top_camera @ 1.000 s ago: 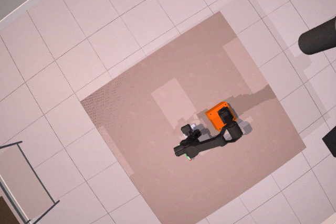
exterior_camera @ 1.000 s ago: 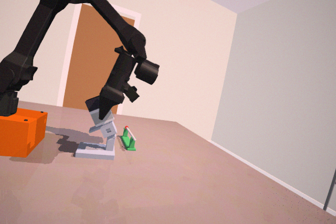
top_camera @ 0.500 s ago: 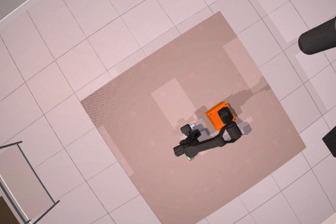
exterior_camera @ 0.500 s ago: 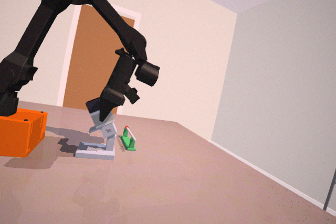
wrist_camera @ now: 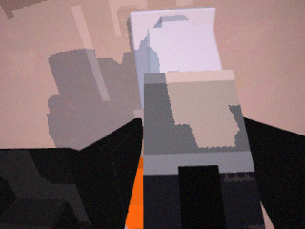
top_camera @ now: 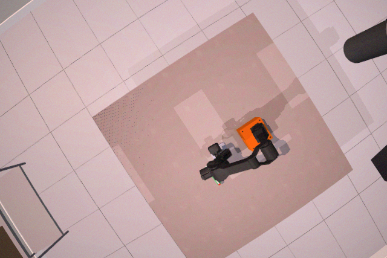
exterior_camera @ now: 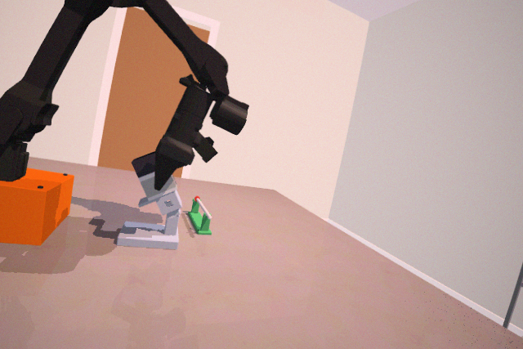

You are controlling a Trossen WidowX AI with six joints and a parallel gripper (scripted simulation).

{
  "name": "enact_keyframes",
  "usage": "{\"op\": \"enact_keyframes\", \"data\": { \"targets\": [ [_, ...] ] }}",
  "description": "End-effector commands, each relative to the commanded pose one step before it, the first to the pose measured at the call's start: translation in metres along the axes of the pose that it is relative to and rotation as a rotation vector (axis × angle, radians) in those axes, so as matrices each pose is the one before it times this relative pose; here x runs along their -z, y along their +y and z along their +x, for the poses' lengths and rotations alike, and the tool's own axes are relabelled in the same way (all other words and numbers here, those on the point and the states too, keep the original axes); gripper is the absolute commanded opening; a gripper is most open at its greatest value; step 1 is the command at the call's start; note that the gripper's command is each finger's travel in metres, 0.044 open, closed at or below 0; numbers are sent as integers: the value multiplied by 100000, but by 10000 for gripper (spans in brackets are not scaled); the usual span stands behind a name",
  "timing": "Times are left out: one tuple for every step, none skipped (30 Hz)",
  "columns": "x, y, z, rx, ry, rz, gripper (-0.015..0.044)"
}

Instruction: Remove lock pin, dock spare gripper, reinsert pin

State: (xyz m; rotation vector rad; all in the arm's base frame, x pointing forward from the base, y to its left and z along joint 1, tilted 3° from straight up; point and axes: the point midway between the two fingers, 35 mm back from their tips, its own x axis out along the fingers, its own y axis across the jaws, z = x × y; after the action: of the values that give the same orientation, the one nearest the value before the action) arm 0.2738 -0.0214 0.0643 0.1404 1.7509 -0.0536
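The spare gripper [exterior_camera: 148,181] [wrist_camera: 200,114], pale grey with a dark top, sits tilted on the mount. Its lower end is down at the tilted socket [exterior_camera: 175,200]; its spigot is hidden inside. The mount's pale base [exterior_camera: 147,243] [wrist_camera: 191,50] rests on the floor. My gripper [exterior_camera: 159,185] [wrist_camera: 183,122] is open, its fingers still on either side of the spare gripper's body, with a narrow gap beside it. The lock pin [exterior_camera: 204,208], a white rod with a red end, lies across the green stand [exterior_camera: 198,224] beyond the mount.
The orange block [top_camera: 248,138] [exterior_camera: 20,214] under the arm's base stands beside the mount. The arm arches above both. The green stand is close to the mount's upright. A dark cylinder [top_camera: 364,44] stands farther off.
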Motion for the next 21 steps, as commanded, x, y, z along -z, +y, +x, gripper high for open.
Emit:
{"op": "enact_keyframes", "data": {
  "targets": [
    [-19, -6, -21, 43, -167, -18, 368],
    [0, 0, 0, 0, 0, 0, 394],
    [0, 0, 0, 0, 0, 0, 420],
    [0, 0, 0, 0, 0, 0, 440],
    [0, 0, 0, 0, 0, 0, 440],
    [48, 0, -46, -2, 11, 1, 440],
    [102, 1, -99, -5, 23, 3, 440],
    [127, 1, -121, -6, 29, 3, 440],
    [164, 1, -155, -8, 37, 4, 440],
    [207, 2, -193, -10, 47, 6, 440],
    [204, -1, -200, 24, 115, 2, 440],
    [156, -1, -151, 18, 87, 1, 440],
    [140, 0, -128, 5, 114, 15, 440],
    [158, 0, -157, 3, 82, 15, 440],
    [159, 1, -166, 1, 37, 13, 440],
    [157, 1, -161, 0, 29, 13, 440],
    [159, 1, -156, 0, 47, 15, 440],
    [162, 1, -153, 0, 67, 16, 440],
    [163, 1, -150, -1, 74, 16, 440],
    [162, 1, -147, -1, 77, 17, 440],
    [163, 1, -144, -1, 88, 17, 440]
  ]
}}
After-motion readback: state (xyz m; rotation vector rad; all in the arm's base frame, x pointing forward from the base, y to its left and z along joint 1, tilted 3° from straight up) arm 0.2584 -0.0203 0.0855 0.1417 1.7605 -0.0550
